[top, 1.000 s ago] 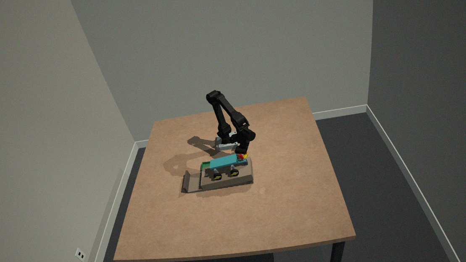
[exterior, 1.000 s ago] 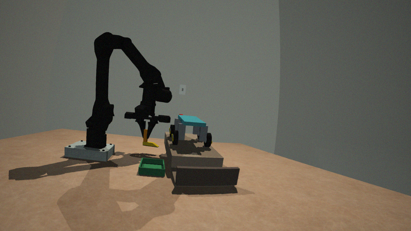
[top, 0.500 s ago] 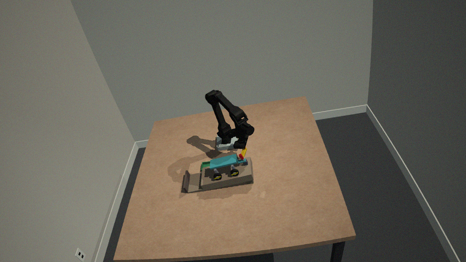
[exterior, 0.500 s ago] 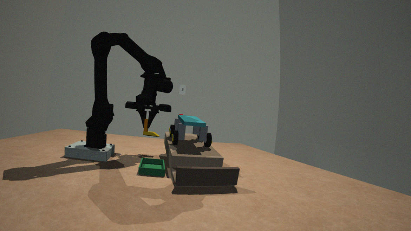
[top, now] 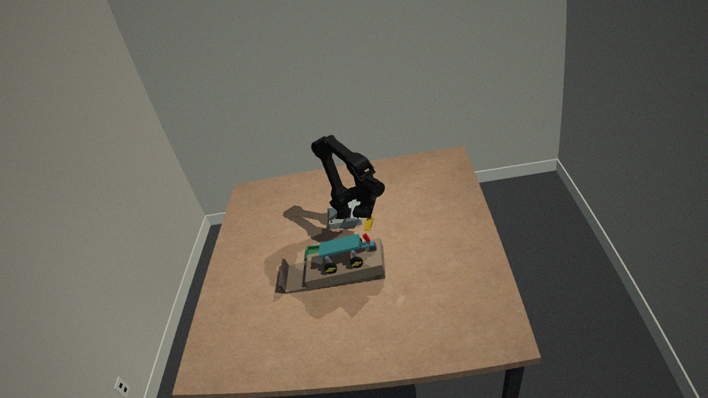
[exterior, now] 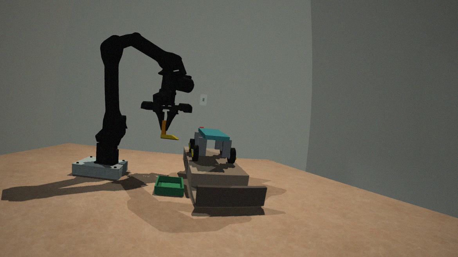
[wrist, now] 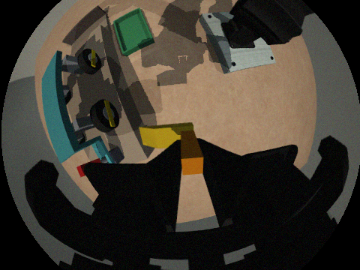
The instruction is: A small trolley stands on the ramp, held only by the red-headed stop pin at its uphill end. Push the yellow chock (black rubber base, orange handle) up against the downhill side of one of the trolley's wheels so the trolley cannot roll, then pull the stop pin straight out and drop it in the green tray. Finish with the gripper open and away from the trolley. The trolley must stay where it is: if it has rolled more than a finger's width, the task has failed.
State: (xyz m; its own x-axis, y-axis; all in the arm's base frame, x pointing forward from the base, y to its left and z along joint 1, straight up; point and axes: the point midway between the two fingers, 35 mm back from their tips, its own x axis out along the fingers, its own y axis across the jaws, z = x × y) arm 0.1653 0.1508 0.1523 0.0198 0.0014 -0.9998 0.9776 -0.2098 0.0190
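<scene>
My gripper (top: 368, 214) (exterior: 165, 117) (wrist: 188, 143) is shut on the orange handle of the yellow chock (top: 368, 224) (exterior: 169, 136) (wrist: 159, 136). It holds the chock in the air, off the table, beside the uphill end of the ramp (top: 346, 274) (exterior: 219, 177). The trolley (top: 339, 246) (exterior: 214, 132) (wrist: 52, 105), with a teal deck and black wheels, stands on the ramp. The red-headed stop pin (top: 366, 236) (exterior: 201, 127) (wrist: 82, 170) sits at its uphill end. The green tray (top: 310, 251) (exterior: 168, 186) (wrist: 132, 31) lies on the table beside the ramp.
A dark upright wall (top: 283, 276) (exterior: 230, 195) stands at the ramp's downhill end. The arm's grey base plate (exterior: 99, 169) (wrist: 240, 55) is bolted to the table behind the ramp. The table (top: 413, 319) is wide on all sides.
</scene>
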